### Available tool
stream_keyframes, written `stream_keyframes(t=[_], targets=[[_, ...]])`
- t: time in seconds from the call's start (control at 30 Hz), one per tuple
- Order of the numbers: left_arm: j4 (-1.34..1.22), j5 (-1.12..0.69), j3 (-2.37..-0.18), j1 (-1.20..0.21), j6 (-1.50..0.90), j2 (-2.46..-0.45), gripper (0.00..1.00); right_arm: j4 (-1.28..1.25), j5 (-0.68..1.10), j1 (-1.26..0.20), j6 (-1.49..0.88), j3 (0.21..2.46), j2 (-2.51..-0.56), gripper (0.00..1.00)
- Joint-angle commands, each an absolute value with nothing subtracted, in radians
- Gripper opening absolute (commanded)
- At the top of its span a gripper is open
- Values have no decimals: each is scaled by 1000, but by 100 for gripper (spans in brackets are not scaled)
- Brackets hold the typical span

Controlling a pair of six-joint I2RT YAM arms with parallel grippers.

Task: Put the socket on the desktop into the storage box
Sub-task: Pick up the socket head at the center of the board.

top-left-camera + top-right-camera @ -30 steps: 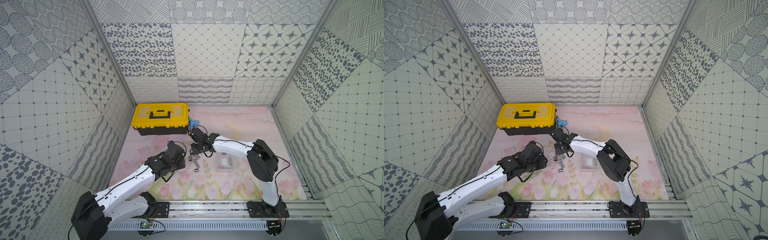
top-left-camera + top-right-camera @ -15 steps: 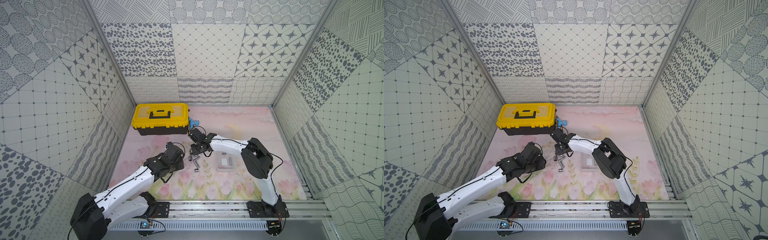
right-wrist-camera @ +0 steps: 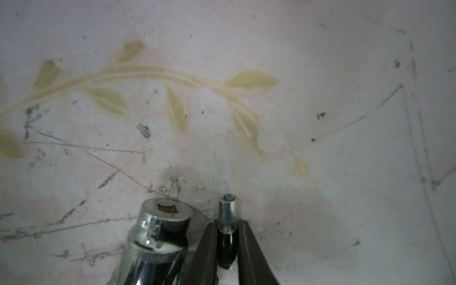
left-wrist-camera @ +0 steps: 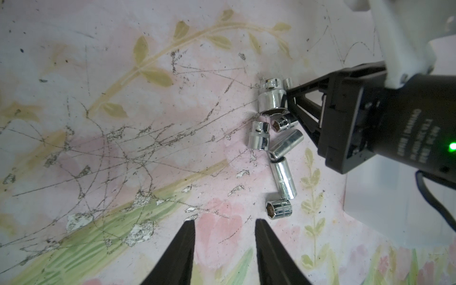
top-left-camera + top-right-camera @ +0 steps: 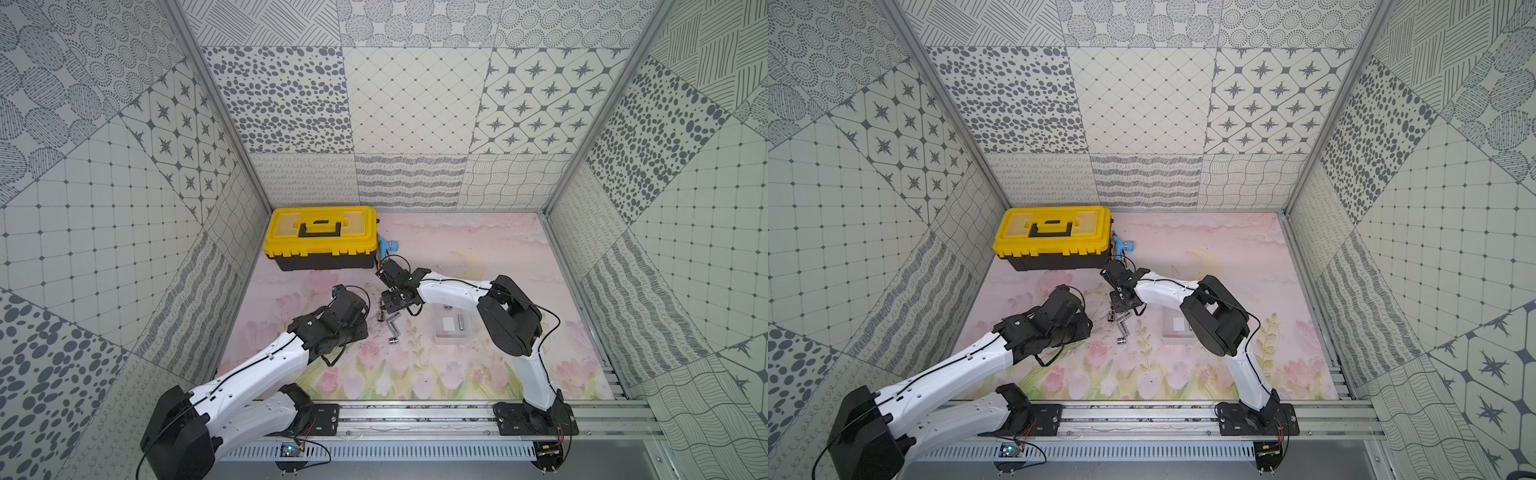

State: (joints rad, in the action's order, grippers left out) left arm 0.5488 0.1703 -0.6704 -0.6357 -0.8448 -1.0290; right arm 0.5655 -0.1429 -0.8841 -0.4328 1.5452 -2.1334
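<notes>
In both top views the shallow translucent whitish plastic storage box [image 5: 451, 340] [image 5: 1168, 337] lies near loose chrome sockets [image 5: 394, 328]. Left wrist view — left gripper [image 4: 224, 222] jaws spread, empty. Right wrist view — right gripper [image 3: 228, 223] pinches a slim chrome socket [image 3: 227, 209], outside the box.

Right gripper [image 5: 1118, 311] is nose-down on the socket cluster [image 5: 1121, 322] mid-mat, in front of the yellow-lidded toolbox [image 5: 1054, 237]; the tips are too small to tell what they grip. A lone socket [image 5: 1122, 341] lies just rail-side of the cluster, and the left gripper [image 5: 1087, 326] hovers beside it, apart. The storage box [image 5: 1169, 337] is near the sockets on the right arm's side, half hidden by that arm's elbow [image 5: 1214, 320], and a small blue part [image 5: 1123, 247] sits at the toolbox's end.
</notes>
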Motion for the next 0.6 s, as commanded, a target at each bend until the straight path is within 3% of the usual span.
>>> stream_keyframes(t=[0.0, 0.23, 0.57], targets=[[528, 156, -673, -633, -849, -1039, 45, 563, -154, -872, -428, 1545, -2166, 14], [536, 155, -712, -625, -830, -1051, 47, 518, -158, -858, -387, 1523, -2124, 1], [521, 18, -859, -565, -770, -1043, 54, 291, -105, -856, -340, 1291, -1764, 0]])
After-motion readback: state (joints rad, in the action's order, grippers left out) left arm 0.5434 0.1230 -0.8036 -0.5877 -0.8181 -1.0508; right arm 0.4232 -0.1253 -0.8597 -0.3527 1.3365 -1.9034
